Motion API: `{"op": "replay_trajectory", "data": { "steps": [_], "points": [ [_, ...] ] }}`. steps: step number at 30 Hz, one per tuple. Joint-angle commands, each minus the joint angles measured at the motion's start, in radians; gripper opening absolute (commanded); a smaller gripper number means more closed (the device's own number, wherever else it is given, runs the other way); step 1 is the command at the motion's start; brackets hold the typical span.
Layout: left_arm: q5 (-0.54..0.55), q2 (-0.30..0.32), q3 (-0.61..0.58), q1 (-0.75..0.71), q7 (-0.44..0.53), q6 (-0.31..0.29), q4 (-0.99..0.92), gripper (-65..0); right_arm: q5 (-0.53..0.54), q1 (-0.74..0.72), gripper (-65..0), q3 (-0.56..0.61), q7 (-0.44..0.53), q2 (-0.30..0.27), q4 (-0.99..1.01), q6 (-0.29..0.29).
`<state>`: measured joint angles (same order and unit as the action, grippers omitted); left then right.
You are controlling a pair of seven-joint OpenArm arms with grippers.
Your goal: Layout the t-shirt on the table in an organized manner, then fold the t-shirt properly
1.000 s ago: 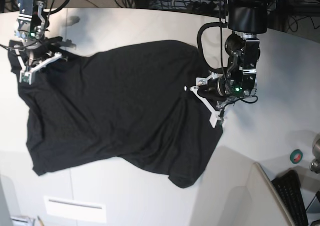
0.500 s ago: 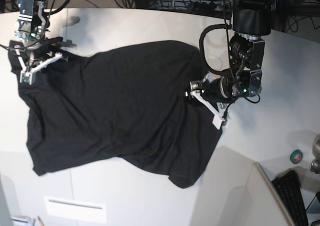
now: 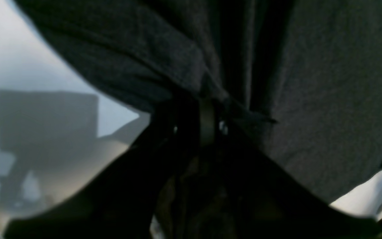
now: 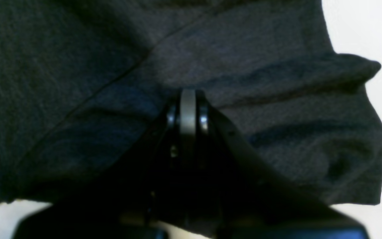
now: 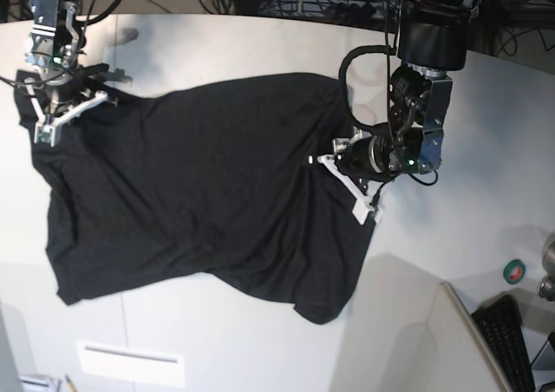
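The black t-shirt [image 5: 199,192] lies spread on the white table [image 5: 234,45] with its plain side up; no print shows. My left gripper [image 5: 340,177], on the right of the base view, is shut on the shirt's right edge and lifts it a little. In the left wrist view the jaws [image 3: 207,122] pinch bunched dark fabric [image 3: 310,83]. My right gripper [image 5: 59,113], at the top left of the base view, is shut on the shirt's upper left corner. The right wrist view shows its closed jaws [image 4: 187,109] clamping a fold of the shirt [image 4: 260,109].
A raised white panel [image 5: 416,340] covers the table's lower right. A green tape roll [image 5: 514,271] and a keyboard [image 5: 510,340] sit at the far right. A white label strip [image 5: 130,362] lies near the front edge. Cables run along the back.
My left gripper has moved left and slightly up with the shirt's right edge, drawing that edge inward. The right gripper and the shirt's left side have stayed put.
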<state>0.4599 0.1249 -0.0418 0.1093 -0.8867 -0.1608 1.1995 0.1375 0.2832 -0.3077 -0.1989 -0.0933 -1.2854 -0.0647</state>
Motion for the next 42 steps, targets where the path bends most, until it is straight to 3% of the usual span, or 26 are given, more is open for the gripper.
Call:
{"op": "replay_trajectory", "data": {
  "steps": [1, 5, 8, 18, 24, 27, 32, 42],
  "points": [
    [0.015, 0.026, 0.003, 0.008, 0.007, -0.006, 0.049, -56.3, 0.000, -0.005, -65.0, -0.003, 0.023, -0.010, -0.017, 0.001],
    [0.012, 0.049, 0.003, -0.007, 0.007, -0.006, 0.075, -58.1, 0.000, -0.005, -65.0, -0.002, 0.023, -0.010, -0.017, 0.001],
    [0.015, 0.060, 0.003, -0.013, 0.007, -0.006, 0.081, -65.0, 0.000, -0.005, -65.0, -0.002, 0.023, -0.010, -0.017, 0.001],
    [0.015, 0.066, 0.167, -0.067, -0.104, -0.006, 0.228, -65.0, 0.000, 0.034, -65.0, 0.011, 0.023, 0.017, -0.138, -0.004],
    [0.009, 0.066, 0.224, -0.122, -0.162, -0.006, 0.313, -65.0, 0.000, 0.020, -65.0, 0.101, 0.023, 0.017, -0.159, -0.007],
    [0.006, 0.068, 0.233, -0.130, -0.159, -0.006, 0.293, -65.0, 0.000, -0.026, -65.0, 0.166, 0.023, -0.010, -0.115, -0.007],
    [0.006, 0.068, 0.233, -0.130, -0.159, -0.006, 0.268, -51.2, 0.000, -0.128, -65.0, 0.230, 0.023, -0.033, 0.063, -0.007],
    [0.015, 0.104, 0.234, -0.147, -0.162, -0.006, 0.277, -50.2, 0.000, -0.161, -65.0, 0.229, 0.023, -0.032, 0.177, -0.007]
  ]
}}
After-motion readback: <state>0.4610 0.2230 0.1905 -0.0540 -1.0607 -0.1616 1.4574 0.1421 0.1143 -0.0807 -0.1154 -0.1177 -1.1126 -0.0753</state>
